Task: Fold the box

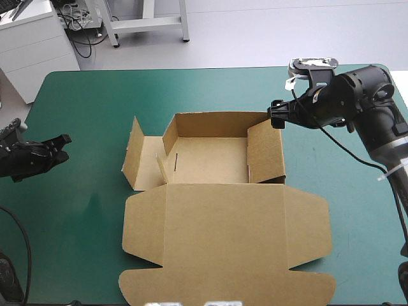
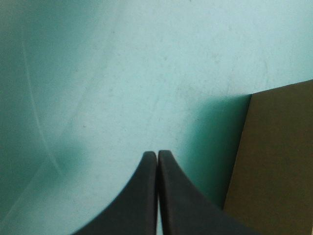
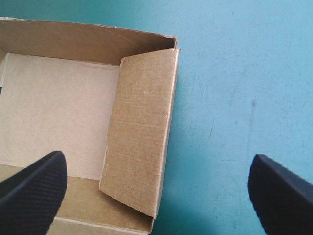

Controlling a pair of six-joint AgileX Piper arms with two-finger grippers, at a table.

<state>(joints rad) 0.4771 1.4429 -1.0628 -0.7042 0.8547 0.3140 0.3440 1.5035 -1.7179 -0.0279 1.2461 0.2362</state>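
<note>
box (image 1: 210, 162): right wall (image 3: 142, 132) raised, looks untucked; left wall (image 1: 135, 153) splayed.
right gripper (image 1: 276, 115): you hold it wide above that wall, ready to tuck.
left gripper (image 2: 157, 155): fingers together, parked clear.

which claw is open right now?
The right claw: spread wide at the far right corner of the box. The left claw is shut to one point, over bare cover.

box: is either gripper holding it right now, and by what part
Nothing is held. The left gripper is shut, empty, beside the box; the right gripper stands open over its right wall.
</note>
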